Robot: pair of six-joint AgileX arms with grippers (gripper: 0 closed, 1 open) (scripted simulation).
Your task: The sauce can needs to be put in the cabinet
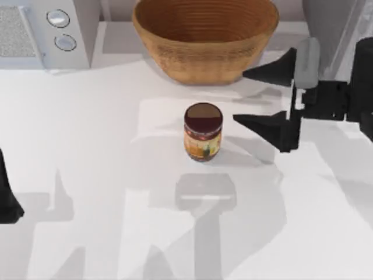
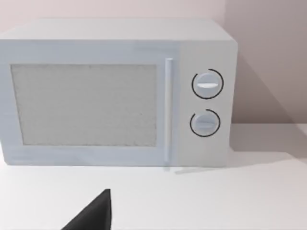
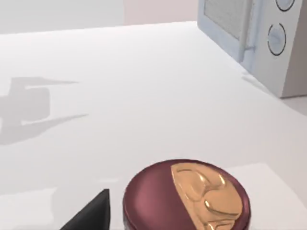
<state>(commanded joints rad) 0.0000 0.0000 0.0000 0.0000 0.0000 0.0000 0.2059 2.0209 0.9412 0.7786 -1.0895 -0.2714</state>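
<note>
So I'm at the approach step here, nothing grabbed yet. Going left to right in the top view: my left arm sits parked at the lower left edge of the frame, just a dark sliver of it, and I can't tell whether its fingers are open or not. In the upper left corner there's the white microwave, a smooth matte box with two round knobs and a speckled grey door panel.

Top centre is the big woven basket, tan, ribbed, bowl-shaped. Just below it, about mid-frame, the sauce can stands upright on the white table: a small cylinder with a glossy maroon lid and an orange-yellow label, probably rigid and a bit slick.

To its right is my right gripper, dark wedge-shaped fingers spread wide, holding nothing, tips pointing at the can but not touching it. The can sits a little lower in the frame than the gap between the fingers.

In the upper right corner I see a pale grey slanted shape behind the arm, which might be the cabinet; honestly can't say.

My guess for the next move: line the fingers up around the can's body, slide in, close on the label area.
</note>
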